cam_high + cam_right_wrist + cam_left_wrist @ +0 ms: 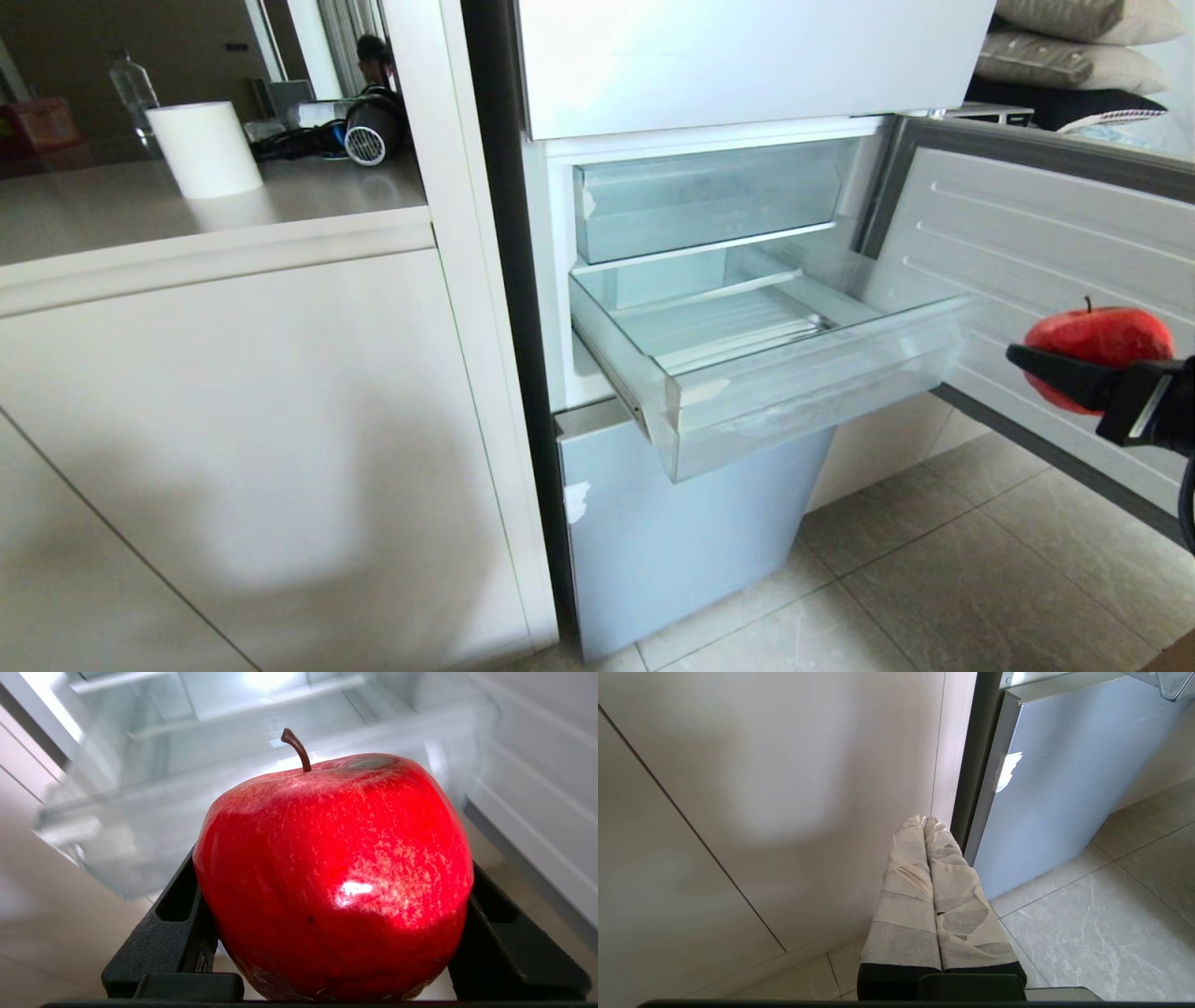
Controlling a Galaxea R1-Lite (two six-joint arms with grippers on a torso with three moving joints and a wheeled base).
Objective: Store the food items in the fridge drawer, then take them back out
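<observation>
The red apple (1102, 338) is carried upright, its brown stem pointing straight up and its stem-to-base axis vertical, at the right edge of the head view, in front of the ribbed inner face of the open fridge door (1046, 252) and well to the right of the fridge drawer (803, 392). It is clamped by the right gripper (334, 914), whose two black fingers (182, 924) are spread wide and pressed against the fruit's opposite flanks; nothing else is touched by them. The apple is glossy and round, deep red with fine pale speckling, a bright highlight low on its side and a darker patch near the stem. The drawer, a wide shallow clear-plastic tray with a tall frosted front and white tape scraps at its front corner, is pulled out with its long axis running across the fridge opening, its front facing outward; nothing is seen inside it. A shorter clear-fronted bin (709, 196) is seated above it. The left gripper (927, 821), with its tape-wrapped fingers (910, 896) pressed together and holding nothing, is hung low beside the white cabinet panel (761, 812), pointed toward the panel's right edge.
</observation>
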